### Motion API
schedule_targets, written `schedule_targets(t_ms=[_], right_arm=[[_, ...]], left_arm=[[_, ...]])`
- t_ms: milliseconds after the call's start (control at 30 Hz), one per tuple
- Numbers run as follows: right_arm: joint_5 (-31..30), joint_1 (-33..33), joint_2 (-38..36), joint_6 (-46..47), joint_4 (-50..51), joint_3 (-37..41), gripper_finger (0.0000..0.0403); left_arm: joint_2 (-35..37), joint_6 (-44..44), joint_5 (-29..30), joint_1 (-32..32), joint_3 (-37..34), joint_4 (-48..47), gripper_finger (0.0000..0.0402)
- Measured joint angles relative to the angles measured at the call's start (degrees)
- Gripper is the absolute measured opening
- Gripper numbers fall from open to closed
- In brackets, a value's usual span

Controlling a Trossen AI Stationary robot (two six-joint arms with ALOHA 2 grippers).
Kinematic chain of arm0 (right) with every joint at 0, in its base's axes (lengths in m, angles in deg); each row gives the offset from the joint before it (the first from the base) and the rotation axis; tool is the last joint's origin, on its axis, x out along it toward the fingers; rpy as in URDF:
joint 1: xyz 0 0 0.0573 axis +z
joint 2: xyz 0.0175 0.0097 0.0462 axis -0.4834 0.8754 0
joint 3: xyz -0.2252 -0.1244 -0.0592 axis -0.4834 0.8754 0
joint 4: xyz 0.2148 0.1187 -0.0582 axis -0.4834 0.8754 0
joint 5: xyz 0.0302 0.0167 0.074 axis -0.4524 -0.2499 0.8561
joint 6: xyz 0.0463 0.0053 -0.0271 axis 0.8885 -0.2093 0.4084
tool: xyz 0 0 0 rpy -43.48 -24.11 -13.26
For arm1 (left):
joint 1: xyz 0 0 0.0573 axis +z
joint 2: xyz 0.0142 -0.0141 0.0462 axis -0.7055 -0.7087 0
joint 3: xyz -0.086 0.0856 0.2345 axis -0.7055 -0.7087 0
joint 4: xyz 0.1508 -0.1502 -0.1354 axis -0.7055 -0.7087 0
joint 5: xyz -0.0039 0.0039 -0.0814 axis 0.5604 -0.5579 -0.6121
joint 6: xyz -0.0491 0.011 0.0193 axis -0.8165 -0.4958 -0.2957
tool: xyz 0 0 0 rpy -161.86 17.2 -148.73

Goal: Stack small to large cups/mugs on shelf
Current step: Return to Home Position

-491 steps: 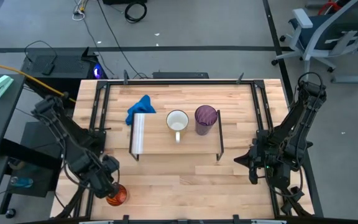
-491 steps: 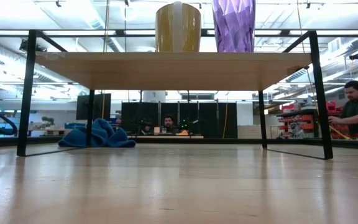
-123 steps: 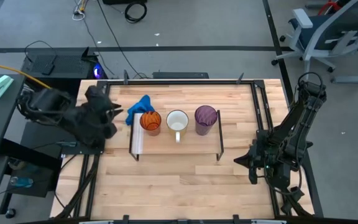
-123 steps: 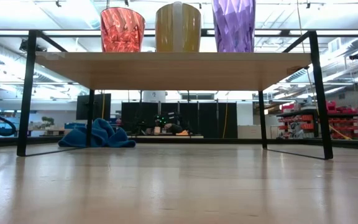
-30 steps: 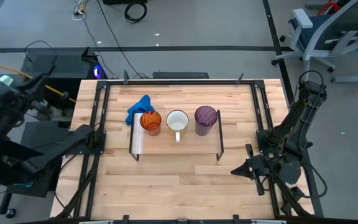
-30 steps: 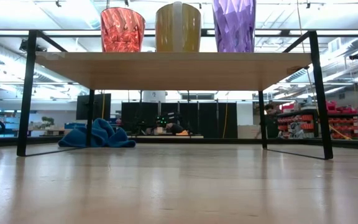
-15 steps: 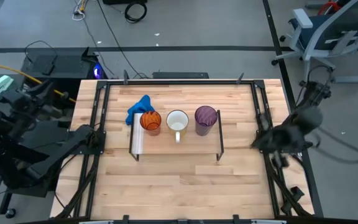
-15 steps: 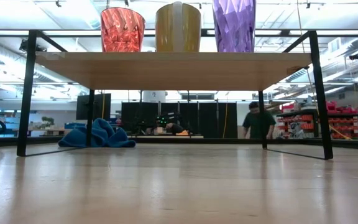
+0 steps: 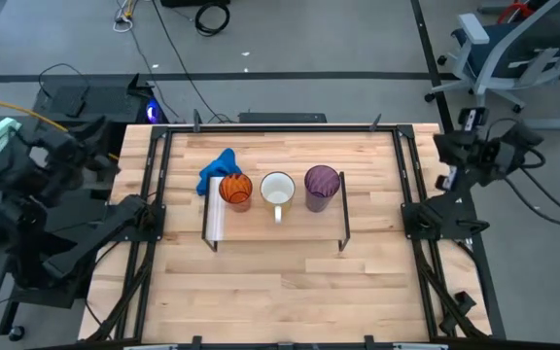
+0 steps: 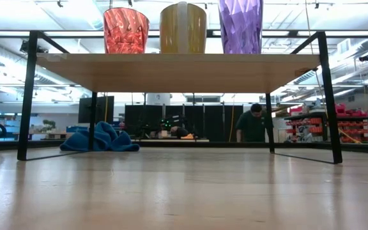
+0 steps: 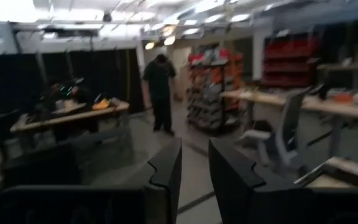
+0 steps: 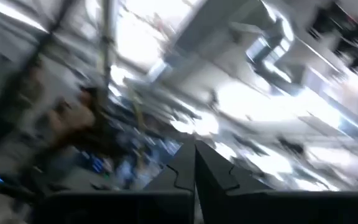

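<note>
- The shelf (image 9: 282,227) sits mid-table, and all three cups stand on top of it in one row, upright, with small gaps between them.
- The orange cup (image 9: 235,190) is at the shelf's left end and the mug (image 9: 278,189) is in the middle. The mug is white inside and looks yellowish outside from the low view. The purple tumbler (image 9: 322,185) is at the right end, so the row runs short to tall.
- A blue cloth (image 9: 217,167) lies bunched on the table (image 9: 290,292) just behind the shelf's left end, close to the orange cup.
- The left gripper (image 11: 194,163) is well off to the left of the shelf, past the table edge, pointing out into the room. Its fingers are a narrow gap apart with nothing between them.
- The right gripper (image 12: 195,154) is well off to the right of the shelf, also clear of the table. Its fingers are pressed together and empty.
- A person (image 10: 253,124) stands in the room far behind the shelf.
</note>
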Motion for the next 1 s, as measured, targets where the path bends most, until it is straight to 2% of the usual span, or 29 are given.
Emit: schedule_targets(t_ms=[67,167,367,467,533,633,700,767,900,1000], right_arm=[[-4.3,-0.6,-0.6,0.0,0.0,0.1,0.0011],[-6.1,-0.6,-1.5,0.7,0.2,0.1,0.0011],[-2.0,-0.6,-4.4,3.9,2.4,0.1,0.0011],[4.2,-0.5,-5.9,6.9,3.6,0.1,0.0011],[8.0,-0.2,-6.2,9.6,7.8,0.0,0.0011],[9.9,-0.2,-6.0,16.2,16.3,0.4,0.0011],[10.6,-0.2,-6.0,20.3,18.2,1.7,0.0011],[10.7,-0.2,-6.0,22.9,18.1,4.0,0.0011],[13.5,-0.2,-6.3,26.5,15.1,8.1,0.0011],[14.7,-0.2,-7.8,28.0,14.7,10.8,0.0011]], left_arm=[[0.3,0.9,2.1,0.0,-1.8,0.0,0.0087],[2.2,1.9,4.1,0.0,-3.6,0.9,0.0084],[11.1,1.8,9.4,0.0,-3.8,4.1,0.0087],[14.7,1.7,9.5,-0.1,-3.8,5.2,0.0091],[16.1,1.1,9.5,-0.6,-3.9,4.9,0.0091],[17.9,-0.3,9.5,-1.4,-5.5,2.8,0.0088],[18.7,-0.4,9.4,-1.5,-7.6,2.1,0.0085],[18.6,-1.0,8.0,-1.5,-9.2,-0.1,0.0082],[18.7,-1.1,4.0,-1.5,-12.6,1.7,0.0080],[18.7,-1.0,3.4,-1.5,-13.3,2.3,0.0082]])
